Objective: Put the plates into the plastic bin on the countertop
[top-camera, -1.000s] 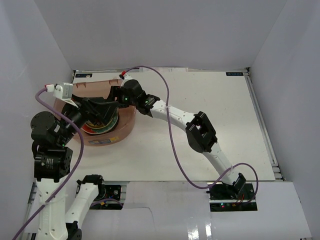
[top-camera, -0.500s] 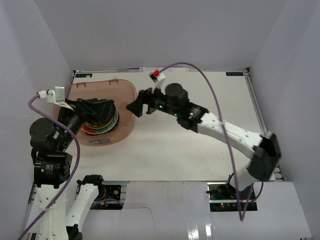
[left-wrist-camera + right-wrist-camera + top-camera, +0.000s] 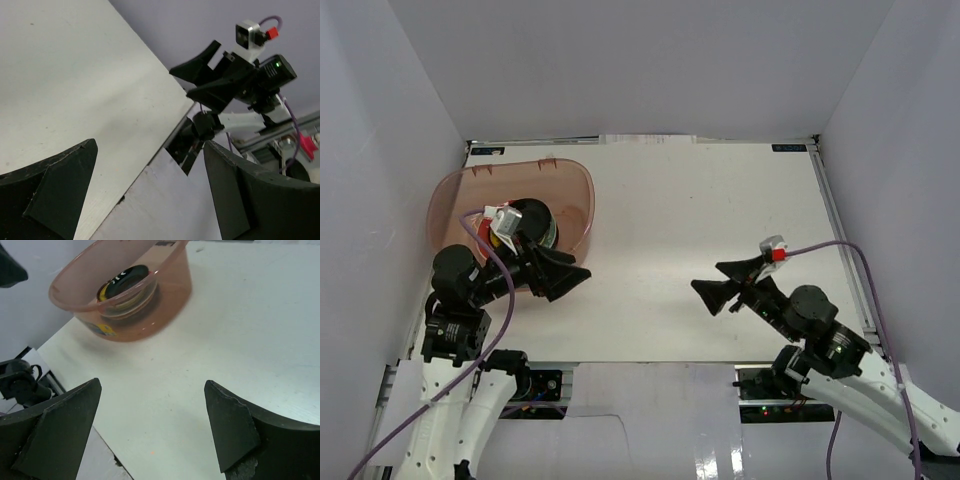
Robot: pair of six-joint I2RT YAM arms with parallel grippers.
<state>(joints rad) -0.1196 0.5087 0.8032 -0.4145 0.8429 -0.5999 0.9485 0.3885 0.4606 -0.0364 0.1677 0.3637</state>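
Note:
The pinkish plastic bin (image 3: 582, 215) stands at the far left of the white countertop (image 3: 720, 200). A stack of plates (image 3: 549, 236) lies inside it, mostly hidden by my left wrist. The right wrist view shows the bin (image 3: 170, 290) with the stack (image 3: 125, 287) in it, a glossy black plate on top. My left gripper (image 3: 570, 283) is open and empty, just outside the bin's near right corner, pointing right. My right gripper (image 3: 706, 277) is open and empty over the near right countertop, pointing left toward the bin. It also shows in the left wrist view (image 3: 179, 81).
White walls enclose the countertop on three sides. Metal rails (image 3: 840, 240) run along its edges. Purple cables (image 3: 840, 248) trail from both wrists. A white sheet (image 3: 165, 210) covers the near edge by the arm bases.
My right arm has pulled back from the bin to the near right. My left gripper has come down from high above the bin toward its near right corner. Both are empty.

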